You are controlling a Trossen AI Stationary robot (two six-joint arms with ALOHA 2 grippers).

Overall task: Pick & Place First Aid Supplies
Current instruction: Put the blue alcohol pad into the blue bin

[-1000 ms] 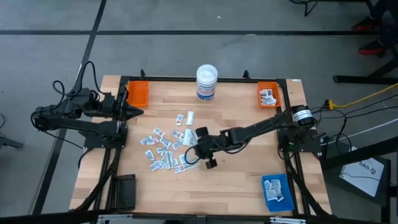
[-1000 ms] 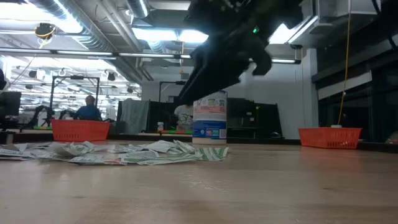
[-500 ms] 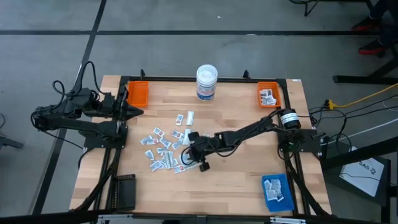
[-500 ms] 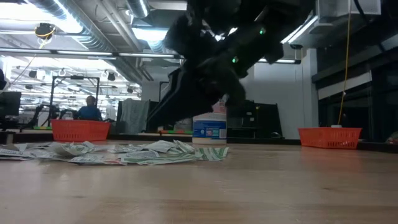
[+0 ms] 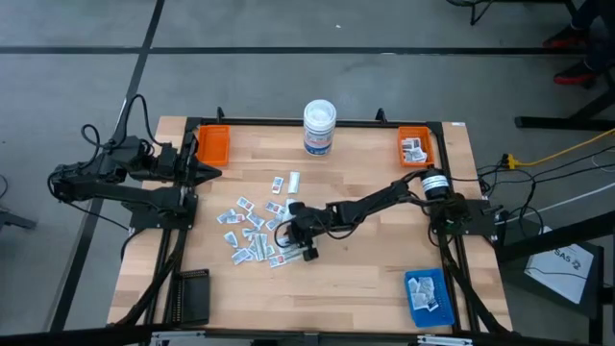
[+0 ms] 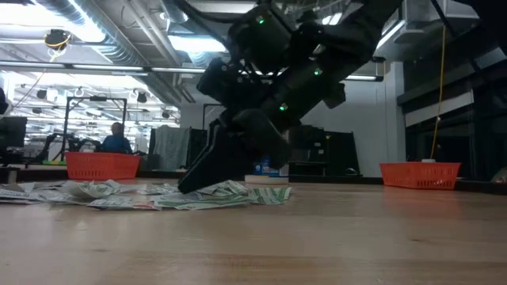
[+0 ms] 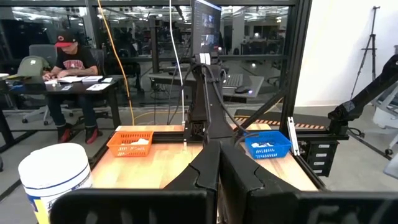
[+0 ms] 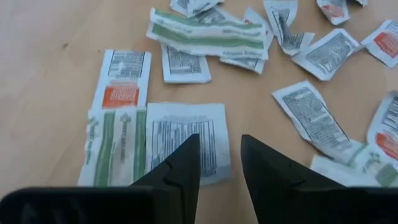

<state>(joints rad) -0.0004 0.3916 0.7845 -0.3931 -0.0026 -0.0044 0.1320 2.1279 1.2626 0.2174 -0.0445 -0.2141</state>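
Note:
Several small white first aid packets (image 5: 252, 233) and some greenish strips (image 8: 205, 31) lie flat and scattered on the wooden table, left of its middle. My right gripper (image 5: 286, 229) reaches in from the right and is open, low over the pile's right side. In the right wrist view my right gripper (image 8: 221, 143) has its fingertips just past a white printed packet (image 8: 186, 134) that lies beside a green-striped one (image 8: 115, 146). My left gripper (image 5: 213, 172) is shut and empty at the table's left edge. My right gripper slants down from the table's right, its fingertips (image 6: 194, 178) down at the packets on the table. I cannot tell whether they touch the white packet (image 8: 205, 155).
A white round tub with a blue label (image 5: 319, 127) stands at the far middle. Orange trays sit at the far left (image 5: 213, 144) and far right (image 5: 415, 147), the right one with packets. A blue tray (image 5: 428, 293) with packets is near right. A black block (image 5: 190, 296) is near left.
My right gripper has gone toward the table's left edge and down, from above the bare wood right of the pile to low over the packets at the pile's right side. The packets have stayed where they were.

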